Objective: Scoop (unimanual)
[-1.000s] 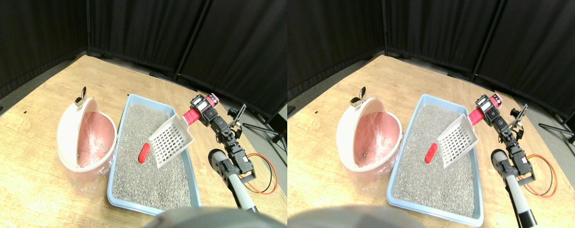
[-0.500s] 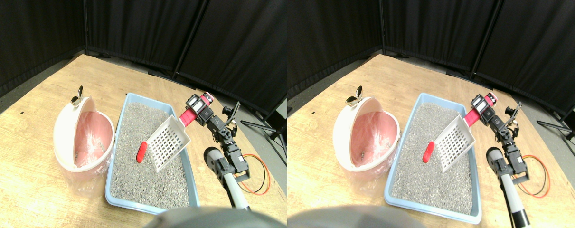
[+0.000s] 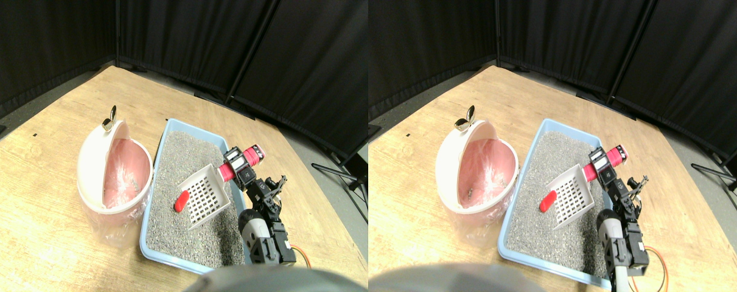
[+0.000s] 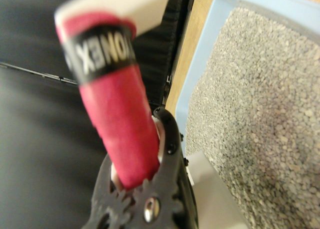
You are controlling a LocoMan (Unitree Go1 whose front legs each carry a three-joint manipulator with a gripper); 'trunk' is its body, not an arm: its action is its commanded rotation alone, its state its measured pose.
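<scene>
The right pincer pinches the scoop by its red handle, blade resting on litter in the blue tray, touching the red piece at centre frame.

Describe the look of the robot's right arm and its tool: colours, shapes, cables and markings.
The right arm is a chain of boxy black blocks with a rounded grey joint cap below. An orange cable loops out at its base. The tool is a dark open frame with a toothed edge and a silver screw. Its small lettering cannot be read.
</scene>
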